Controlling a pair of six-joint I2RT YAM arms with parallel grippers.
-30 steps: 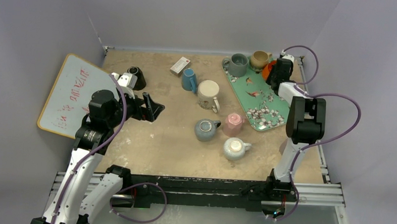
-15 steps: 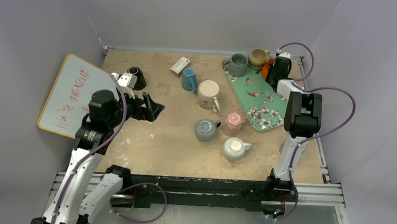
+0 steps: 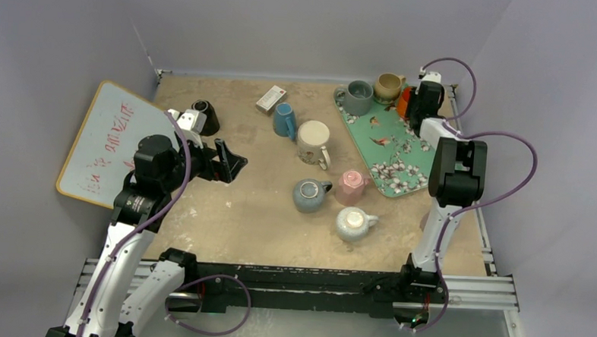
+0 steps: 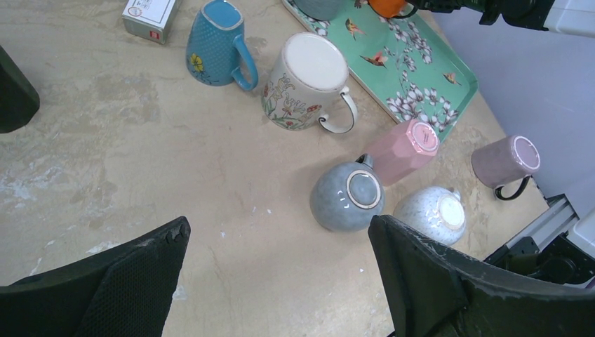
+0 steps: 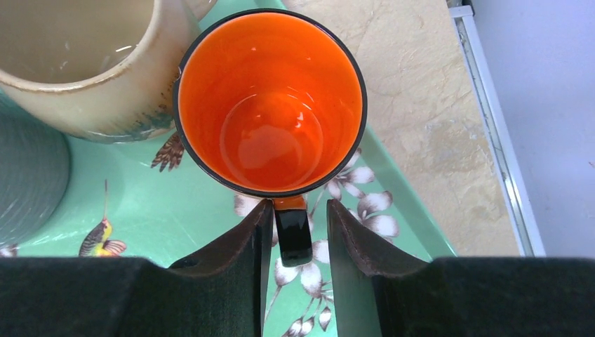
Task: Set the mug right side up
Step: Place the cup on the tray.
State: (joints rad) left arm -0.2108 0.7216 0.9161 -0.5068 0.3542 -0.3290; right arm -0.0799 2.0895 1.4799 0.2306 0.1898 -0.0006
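An orange mug [image 5: 270,105] with a black rim stands upright, mouth up, on the green floral tray [image 5: 175,210], at the tray's far right in the top view [image 3: 402,102]. My right gripper [image 5: 299,207] straddles its black handle [image 5: 292,235]. The left finger touches the handle and a gap shows on the right side, so the jaws are open. My left gripper [image 3: 231,163] hangs wide open and empty above the table's left-middle [image 4: 277,228], well away from the mugs.
A tan mug [image 3: 390,87] and a grey-green mug [image 3: 358,97] stand upright on the tray. On the table are a blue mug [image 3: 285,119], a floral mug [image 3: 312,141], grey-blue [image 3: 308,195], pink [image 3: 350,186] and speckled white [image 3: 351,223] mugs, a black mug [image 3: 205,116], a small box [image 3: 270,98] and a whiteboard [image 3: 106,141].
My right gripper has moved toward the back right corner at the orange mug. The left arm has not moved.
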